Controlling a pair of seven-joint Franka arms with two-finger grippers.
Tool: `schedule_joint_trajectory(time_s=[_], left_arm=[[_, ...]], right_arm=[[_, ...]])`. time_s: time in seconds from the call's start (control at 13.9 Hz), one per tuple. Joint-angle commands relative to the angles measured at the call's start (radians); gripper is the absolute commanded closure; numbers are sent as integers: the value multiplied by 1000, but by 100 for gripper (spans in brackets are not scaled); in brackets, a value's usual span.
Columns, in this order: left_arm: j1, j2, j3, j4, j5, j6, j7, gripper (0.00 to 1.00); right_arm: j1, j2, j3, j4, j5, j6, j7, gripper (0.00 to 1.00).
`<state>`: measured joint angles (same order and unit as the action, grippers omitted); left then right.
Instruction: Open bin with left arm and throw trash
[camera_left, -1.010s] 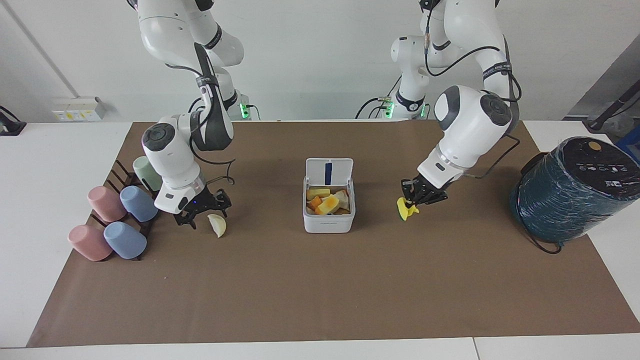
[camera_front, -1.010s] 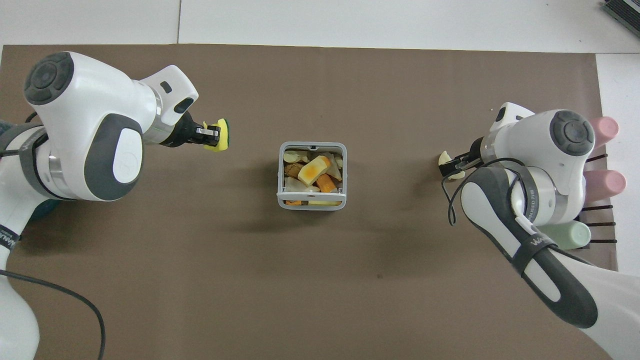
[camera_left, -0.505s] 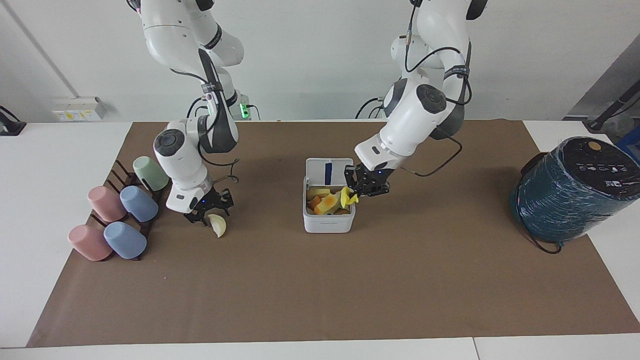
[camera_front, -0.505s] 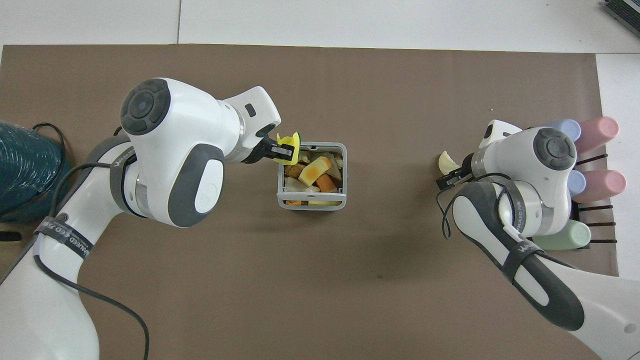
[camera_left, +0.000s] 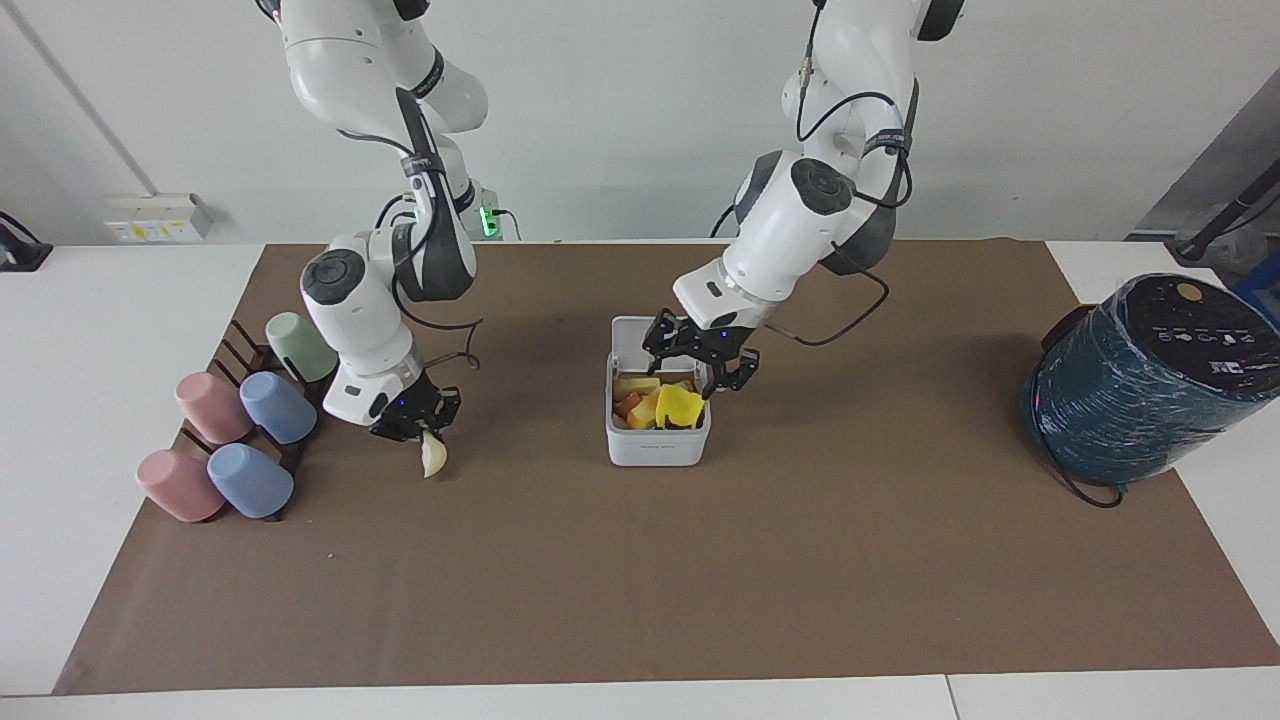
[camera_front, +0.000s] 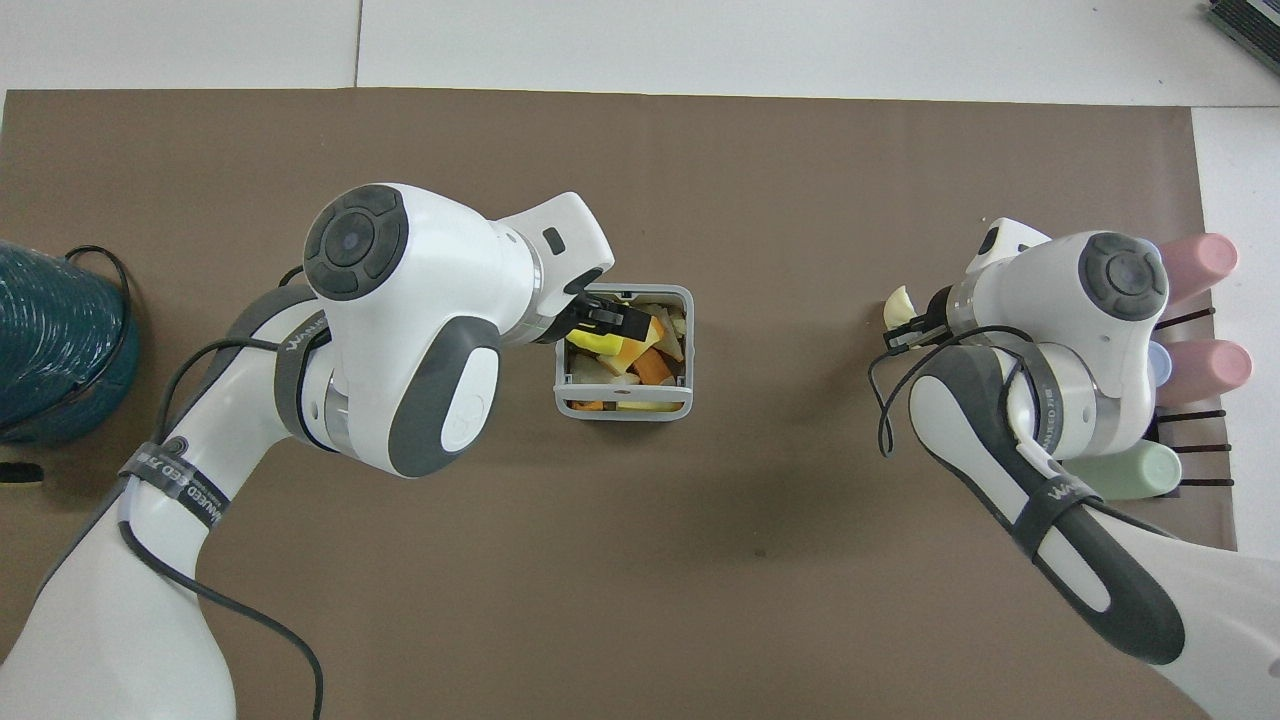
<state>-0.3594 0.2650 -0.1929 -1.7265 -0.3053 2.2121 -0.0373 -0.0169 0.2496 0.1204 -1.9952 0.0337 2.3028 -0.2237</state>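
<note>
Within the last second the left end effector had swung in from the left arm's end of the tabletop to hang over the open bin. Its fingers had gone from pinching the yellow scrap to standing spread apart. The scrap now lay free inside the bin, on top of the other pieces that were already there. In the facing view it sat at about six o'clock of the end effector, just below it and apart from the fingertips. The lid stood upright at the bin's twelve o'clock edge, partly hidden by the end effector. Over the same second the right end effector had closed from spread to pressed together on the cream wedge. The wedge, which had lain flat, now hung tipped upright from the fingertips at their five o'clock. Whether it had fully left the tabletop could not be told. Seen from the facing view, it was well apart from the bin, at the bin's nine o'clock and near the cups. By this reading one piece of trash was delivered, and the wedge looked like the next to carry across to the bin.
</note>
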Motion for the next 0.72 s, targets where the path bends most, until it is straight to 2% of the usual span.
schedule_joint_trajectory(time_s=[0.0, 0.07, 0.14, 0.29, 0.43, 0.65], left_arm=[[39, -58, 12, 5, 18, -98, -4, 0], [66, -70, 12, 7, 35, -120, -1, 0], [101, -81, 12, 7, 61, -133, 3, 0], [151, -116, 12, 5, 106, -172, 0, 0], [215, -165, 12, 5, 150, -233, 0, 0], [331, -248, 12, 10, 204, -325, 4, 0]], right_arm=[[0, -44, 11, 119, 2, -199, 145, 100], [0, -46, 21, 159, 20, -257, 211, 100], [0, -46, 40, 200, 91, -301, 281, 100], [3, -44, 54, 231, 243, -303, 409, 100], [44, -40, 64, 234, 366, -237, 533, 100], [162, -24, 64, 231, 490, -82, 793, 100]])
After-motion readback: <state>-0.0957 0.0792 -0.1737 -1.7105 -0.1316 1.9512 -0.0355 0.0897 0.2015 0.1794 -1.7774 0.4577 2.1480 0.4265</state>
